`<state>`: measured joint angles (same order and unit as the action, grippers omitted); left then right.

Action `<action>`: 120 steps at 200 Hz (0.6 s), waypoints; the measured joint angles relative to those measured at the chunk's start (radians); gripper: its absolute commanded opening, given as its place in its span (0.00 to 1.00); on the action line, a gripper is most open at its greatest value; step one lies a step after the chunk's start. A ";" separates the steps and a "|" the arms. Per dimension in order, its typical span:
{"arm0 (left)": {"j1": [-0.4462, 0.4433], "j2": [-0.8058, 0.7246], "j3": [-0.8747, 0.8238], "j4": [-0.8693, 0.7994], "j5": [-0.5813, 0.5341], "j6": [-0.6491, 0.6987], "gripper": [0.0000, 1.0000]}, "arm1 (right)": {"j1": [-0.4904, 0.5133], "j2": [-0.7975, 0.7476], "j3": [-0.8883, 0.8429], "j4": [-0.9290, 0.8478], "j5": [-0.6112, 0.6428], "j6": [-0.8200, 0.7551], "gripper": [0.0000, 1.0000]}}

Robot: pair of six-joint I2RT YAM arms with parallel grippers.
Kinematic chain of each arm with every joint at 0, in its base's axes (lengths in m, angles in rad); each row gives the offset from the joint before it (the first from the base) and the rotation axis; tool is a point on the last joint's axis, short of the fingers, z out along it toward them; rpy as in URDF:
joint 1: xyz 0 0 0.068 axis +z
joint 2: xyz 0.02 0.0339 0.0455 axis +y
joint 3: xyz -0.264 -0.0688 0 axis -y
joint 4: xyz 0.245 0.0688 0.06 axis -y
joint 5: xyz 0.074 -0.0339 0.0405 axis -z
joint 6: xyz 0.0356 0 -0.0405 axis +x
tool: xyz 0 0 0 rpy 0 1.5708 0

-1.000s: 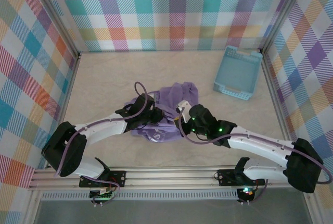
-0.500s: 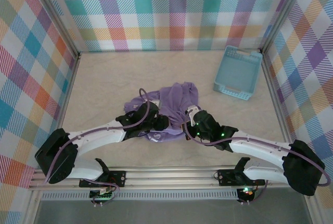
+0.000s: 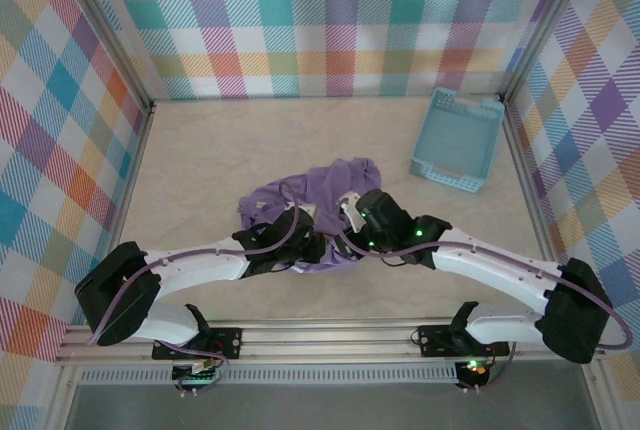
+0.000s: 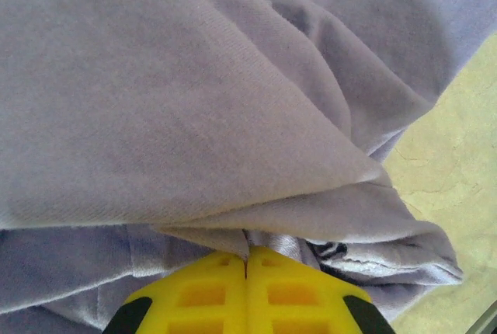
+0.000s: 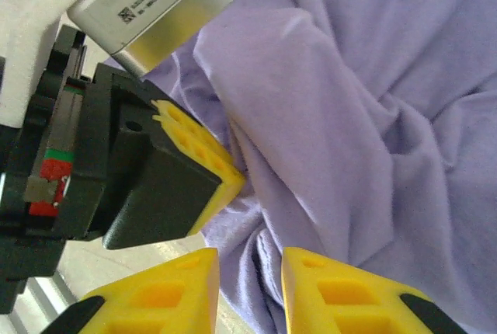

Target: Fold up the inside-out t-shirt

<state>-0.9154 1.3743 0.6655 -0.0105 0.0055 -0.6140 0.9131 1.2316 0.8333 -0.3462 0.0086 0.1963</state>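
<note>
Left wrist view showed the left gripper (image 4: 247,255) pinched shut on a t-shirt (image 4: 194,101) fold; the right gripper (image 5: 248,264) stood slightly parted above the cloth.

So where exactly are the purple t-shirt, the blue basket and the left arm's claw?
t-shirt (image 3: 340,182): overhead view, its rumpled far part.
basket (image 3: 462,142): overhead view, its bare floor.
left gripper (image 4: 247,256): left wrist view, where the closed yellow fingertips meet.
</note>
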 measured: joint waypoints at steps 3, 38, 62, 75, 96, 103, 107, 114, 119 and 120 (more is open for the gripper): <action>0.000 -0.002 -0.002 0.003 -0.001 0.000 0.00 | 0.001 0.010 0.006 -0.006 -0.003 -0.004 0.28; 0.000 -0.031 -0.024 0.015 -0.018 -0.001 0.00 | 0.006 0.101 0.027 -0.051 -0.040 -0.041 0.25; -0.001 -0.050 -0.031 0.018 -0.026 -0.003 0.00 | 0.015 0.141 0.034 -0.071 -0.052 -0.055 0.27; -0.001 -0.055 -0.035 0.018 -0.026 -0.003 0.00 | 0.019 0.153 0.042 -0.077 -0.051 -0.057 0.29; -0.001 -0.056 -0.036 0.018 -0.026 -0.003 0.00 | 0.023 0.162 0.053 -0.084 -0.036 -0.062 0.32; -0.001 -0.056 -0.036 0.018 -0.026 -0.003 0.00 | 0.024 0.164 0.057 -0.085 -0.029 -0.064 0.33; -0.001 -0.056 -0.036 0.018 -0.026 -0.003 0.00 | 0.024 0.166 0.059 -0.086 -0.027 -0.065 0.33; -0.001 -0.056 -0.036 0.018 -0.026 -0.003 0.00 | 0.024 0.169 0.063 -0.087 -0.021 -0.068 0.34; -0.001 -0.056 -0.036 0.018 -0.026 -0.003 0.00 | 0.024 0.172 0.067 -0.089 -0.018 -0.071 0.34; -0.001 -0.056 -0.036 0.018 -0.026 -0.003 0.00 | 0.024 0.173 0.068 -0.090 -0.018 -0.071 0.35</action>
<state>-0.9161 1.3186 0.6296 0.0074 -0.0204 -0.6170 0.9367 1.4044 0.9012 -0.4358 -0.0093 0.1253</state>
